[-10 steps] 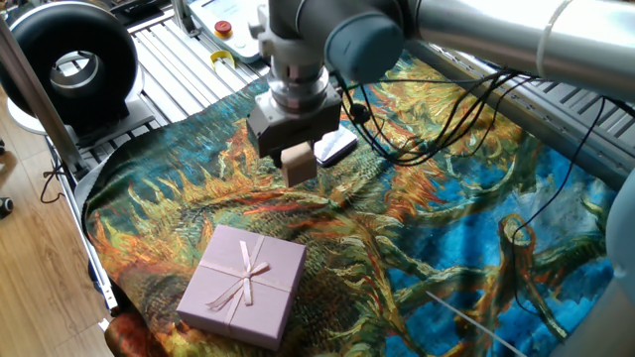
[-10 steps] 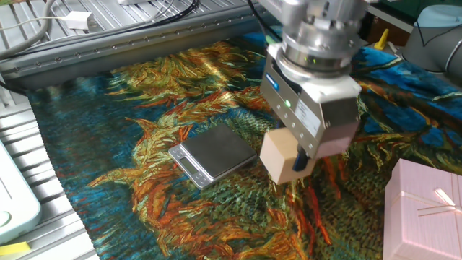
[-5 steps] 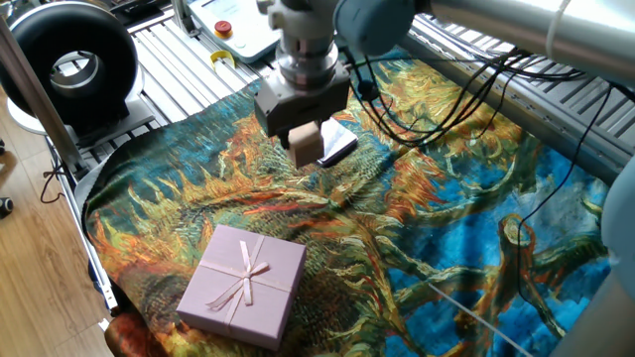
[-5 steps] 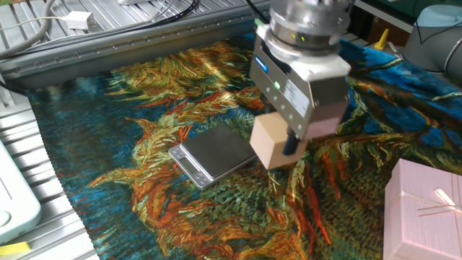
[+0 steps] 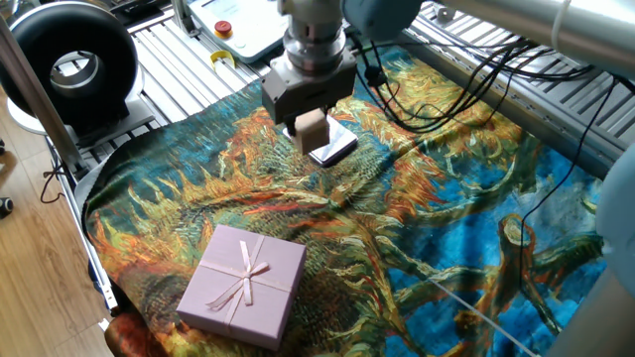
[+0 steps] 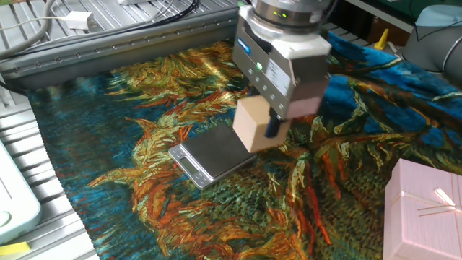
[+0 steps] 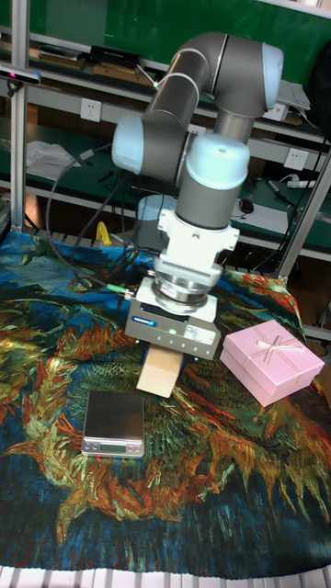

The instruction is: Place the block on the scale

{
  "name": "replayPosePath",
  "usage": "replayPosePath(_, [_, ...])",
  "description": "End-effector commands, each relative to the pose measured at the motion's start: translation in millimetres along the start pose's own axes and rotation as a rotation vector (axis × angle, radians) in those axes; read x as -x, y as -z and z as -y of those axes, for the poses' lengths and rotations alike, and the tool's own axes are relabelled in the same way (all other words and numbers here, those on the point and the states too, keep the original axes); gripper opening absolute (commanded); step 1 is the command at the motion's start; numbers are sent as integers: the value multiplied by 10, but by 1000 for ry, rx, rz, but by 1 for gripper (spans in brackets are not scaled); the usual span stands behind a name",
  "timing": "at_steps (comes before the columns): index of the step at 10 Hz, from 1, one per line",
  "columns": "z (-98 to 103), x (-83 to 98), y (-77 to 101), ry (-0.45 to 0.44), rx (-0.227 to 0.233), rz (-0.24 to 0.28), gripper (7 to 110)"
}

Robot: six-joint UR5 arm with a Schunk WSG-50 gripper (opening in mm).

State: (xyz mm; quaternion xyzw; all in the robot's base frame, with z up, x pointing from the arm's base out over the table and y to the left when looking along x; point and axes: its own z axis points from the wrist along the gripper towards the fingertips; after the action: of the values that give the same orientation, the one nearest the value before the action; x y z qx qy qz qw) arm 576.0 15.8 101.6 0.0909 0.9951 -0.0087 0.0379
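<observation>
The tan block (image 6: 253, 123) hangs in the air, held between the fingers of my gripper (image 6: 260, 124), which is shut on it. The same block (image 5: 313, 129) (image 7: 160, 371) shows under my gripper (image 5: 311, 127) (image 7: 164, 367) in the other views. The scale (image 6: 213, 154) lies flat on the patterned cloth, its grey top bare. In the other fixed view the block overlaps the scale's right edge, still above it. In the tall view the scale (image 7: 114, 421) sits lower left of the block. In one fixed view the scale (image 5: 334, 147) shows just right of the block.
A pink gift box (image 5: 242, 284) (image 7: 271, 360) (image 6: 426, 213) with a ribbon rests on the colourful cloth (image 5: 446, 228), away from the scale. Black cables (image 5: 466, 109) trail from the arm over the cloth. A black ring-shaped device (image 5: 67, 64) stands at the far left on the metal table.
My gripper has carried the block steadily toward the scale, from beside it to over its edge. The scale and the pink box have not moved.
</observation>
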Motion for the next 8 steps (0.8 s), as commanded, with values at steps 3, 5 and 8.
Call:
replayPosePath(3, [236, 174, -4, 8, -6, 21, 7])
replayPosePath(5, [241, 200, -41, -1, -9, 24, 7])
replayPosePath(8, [239, 235, -98, -15, -12, 33, 7])
